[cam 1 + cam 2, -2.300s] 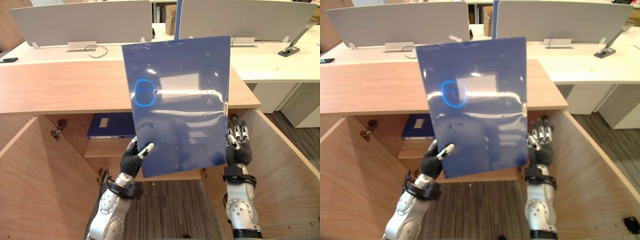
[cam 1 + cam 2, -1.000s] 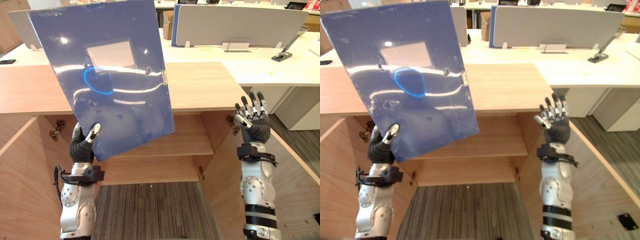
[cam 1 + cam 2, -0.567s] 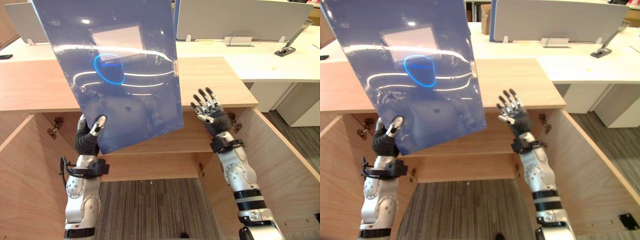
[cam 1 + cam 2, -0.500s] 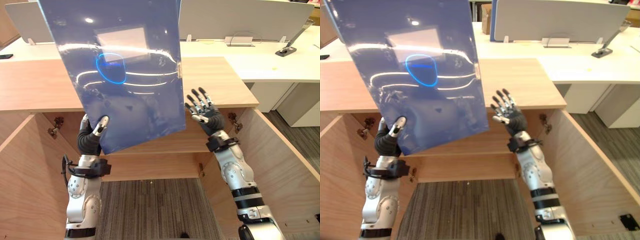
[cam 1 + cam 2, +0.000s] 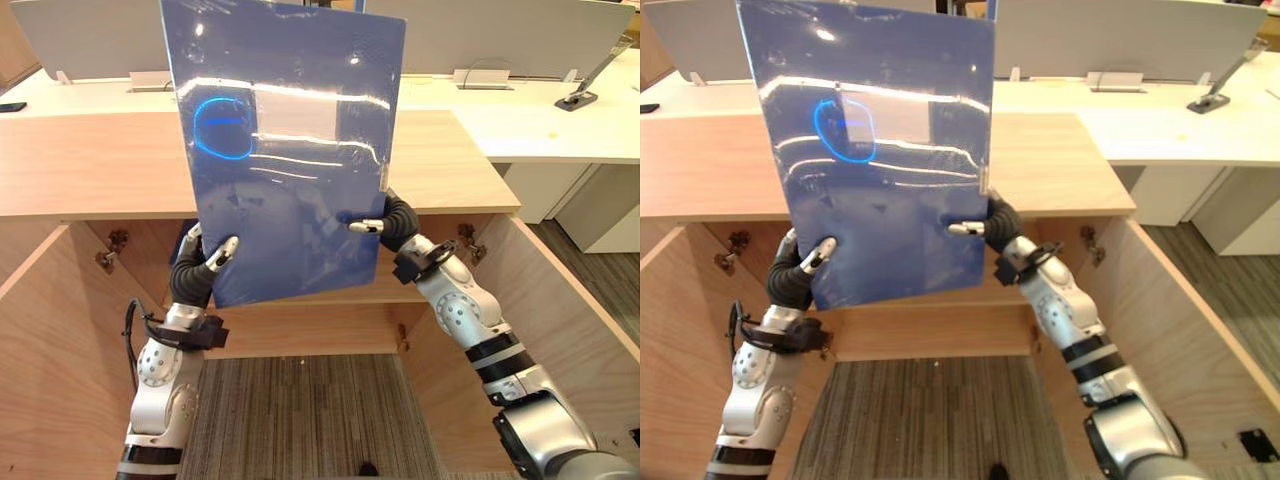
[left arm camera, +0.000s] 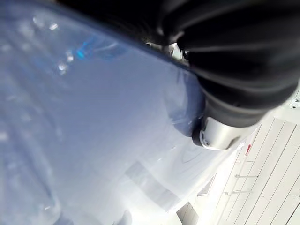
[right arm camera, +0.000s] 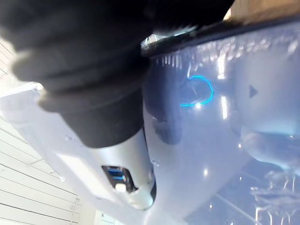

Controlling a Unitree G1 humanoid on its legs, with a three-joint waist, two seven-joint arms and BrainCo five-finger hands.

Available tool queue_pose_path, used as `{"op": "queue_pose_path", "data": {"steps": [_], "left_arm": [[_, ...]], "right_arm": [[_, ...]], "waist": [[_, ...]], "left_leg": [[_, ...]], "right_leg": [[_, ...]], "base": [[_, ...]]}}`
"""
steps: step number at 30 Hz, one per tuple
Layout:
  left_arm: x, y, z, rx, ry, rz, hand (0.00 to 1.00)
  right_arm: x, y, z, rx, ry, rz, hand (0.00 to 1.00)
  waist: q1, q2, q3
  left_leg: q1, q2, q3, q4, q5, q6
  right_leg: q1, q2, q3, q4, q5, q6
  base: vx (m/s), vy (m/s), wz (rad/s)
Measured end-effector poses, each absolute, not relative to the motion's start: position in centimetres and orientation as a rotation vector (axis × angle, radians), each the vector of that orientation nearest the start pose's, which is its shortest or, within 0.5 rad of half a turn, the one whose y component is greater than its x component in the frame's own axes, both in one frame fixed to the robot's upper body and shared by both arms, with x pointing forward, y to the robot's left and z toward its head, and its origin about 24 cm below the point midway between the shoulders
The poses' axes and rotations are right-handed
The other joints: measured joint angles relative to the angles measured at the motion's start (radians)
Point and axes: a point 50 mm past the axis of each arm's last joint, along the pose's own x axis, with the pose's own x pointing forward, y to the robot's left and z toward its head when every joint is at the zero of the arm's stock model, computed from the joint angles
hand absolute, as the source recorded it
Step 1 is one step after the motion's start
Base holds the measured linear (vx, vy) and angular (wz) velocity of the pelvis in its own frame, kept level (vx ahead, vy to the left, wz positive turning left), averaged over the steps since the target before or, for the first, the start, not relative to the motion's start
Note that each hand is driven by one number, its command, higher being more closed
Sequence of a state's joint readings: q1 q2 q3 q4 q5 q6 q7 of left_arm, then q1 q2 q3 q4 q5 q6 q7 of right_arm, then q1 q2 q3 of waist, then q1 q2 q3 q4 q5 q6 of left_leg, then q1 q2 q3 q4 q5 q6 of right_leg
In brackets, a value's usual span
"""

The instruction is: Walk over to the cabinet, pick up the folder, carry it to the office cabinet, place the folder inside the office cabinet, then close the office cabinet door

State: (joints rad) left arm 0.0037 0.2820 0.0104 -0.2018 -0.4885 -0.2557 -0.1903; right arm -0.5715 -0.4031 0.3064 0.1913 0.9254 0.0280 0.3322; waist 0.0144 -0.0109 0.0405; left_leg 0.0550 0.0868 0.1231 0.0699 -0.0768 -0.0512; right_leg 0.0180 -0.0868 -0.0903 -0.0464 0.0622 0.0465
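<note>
holding the blue folder [image 5: 290, 150] upright in the air, broad face toward the head, above and in front of the open office cabinet [image 5: 90, 170]; not yet inside. pinched at the lower left corner by the left hand [image 5: 197, 275], thumb on the front face and fingers clenched behind. straddled at the right edge, a little above the bottom, by the right hand [image 5: 392, 222], thumb tip across the front, fingers still open behind. probably to be gripped from both sides to steady a wide, thin, glossy sheet, prone to flex or slip from a one-corner pinch. likely needs tipping flatter and lowering to pass under the cabinet's wooden top and onto the shelf [image 5: 375, 293]. finds the left door [image 5: 50, 350] and right door [image 5: 580, 330] swung wide, with nothing across the opening. hides much of the interior behind the raised folder itself, a risk for judging the shelf edge. beyond, a white desk [image 5: 560, 125] with grey divider screens [image 5: 100, 35], well apart from the work.
</note>
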Motion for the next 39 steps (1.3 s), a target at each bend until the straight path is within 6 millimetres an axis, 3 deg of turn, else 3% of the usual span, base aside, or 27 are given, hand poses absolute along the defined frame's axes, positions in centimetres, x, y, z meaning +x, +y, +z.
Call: {"op": "queue_pose_path", "data": {"steps": [1, 2, 15, 16, 27, 35, 39], "left_arm": [[24.1, 18.7, 12.1, -0.171, -0.464, -0.227, 1.00], [24.1, 18.7, 12.1, -0.172, -0.466, -0.227, 1.00], [24.0, 18.5, 12.1, -0.158, -0.490, -0.229, 1.00], [24.0, 18.6, 12.0, -0.156, -0.489, -0.229, 0.00], [24.6, 18.9, 9.3, -0.123, -0.335, -0.244, 0.00], [23.6, 17.0, 1.5, -0.366, 0.038, -0.392, 0.00], [22.5, 15.5, -1.2, -0.483, 0.127, -0.353, 0.00]], "right_arm": [[33.1, -11.4, 15.6, 0.369, -0.208, 0.744, 0.00], [33.1, -11.5, 15.9, 0.361, -0.214, 0.752, 1.00], [33.2, -11.0, 17.1, 0.294, -0.192, 0.824, 1.00], [33.3, -11.0, 17.2, 0.290, -0.192, 0.826, 1.00], [33.1, -11.0, 16.3, 0.147, -0.126, 0.854, 1.00], [32.7, -11.6, 15.1, -0.085, -0.049, 0.864, 1.00], [31.5, -10.8, 18.0, -0.242, -0.207, 0.906, 1.00]], "waist": [[0.000, 0.000, 0.000], [0.000, 0.000, 0.000], [0.011, 0.000, 0.000], [0.011, 0.000, 0.000], [0.011, 0.001, -0.002], [0.004, 0.000, -0.003], [-0.002, 0.000, -0.004]], "left_leg": [[0.000, 0.000, 0.001, 0.000, 0.000, 0.000], [0.000, 0.000, 0.003, 0.000, 0.000, 0.000], [-0.004, 0.000, 0.008, 0.005, 0.000, -0.001], [-0.005, 0.000, 0.008, 0.006, 0.000, -0.001], [-0.021, 0.011, 0.002, 0.024, 0.000, -0.005], [-0.030, 0.013, 0.000, 0.023, 0.001, -0.007], [-0.036, 0.013, -0.002, 0.021, 0.002, -0.007]], "right_leg": [[-0.001, 0.000, 0.001, 0.000, 0.002, 0.000], [-0.001, 0.000, 0.003, 0.000, 0.003, 0.000], [-0.002, 0.000, 0.009, -0.011, 0.011, -0.001], [-0.001, 0.000, 0.009, -0.015, 0.014, -0.003], [0.003, 0.012, 0.009, -0.036, 0.031, -0.011], [-0.006, 0.015, 0.009, -0.036, 0.032, -0.012], [-0.014, 0.016, 0.010, -0.036, 0.032, -0.011]], "base": [[0.00, 0.000, -0.04], [-0.01, 0.004, -0.04], [-0.01, 0.004, -0.01], [0.00, 0.000, 0.00], [-0.02, 0.001, 0.00], [0.00, 0.000, 0.00], [0.00, 0.000, 0.00]]}}
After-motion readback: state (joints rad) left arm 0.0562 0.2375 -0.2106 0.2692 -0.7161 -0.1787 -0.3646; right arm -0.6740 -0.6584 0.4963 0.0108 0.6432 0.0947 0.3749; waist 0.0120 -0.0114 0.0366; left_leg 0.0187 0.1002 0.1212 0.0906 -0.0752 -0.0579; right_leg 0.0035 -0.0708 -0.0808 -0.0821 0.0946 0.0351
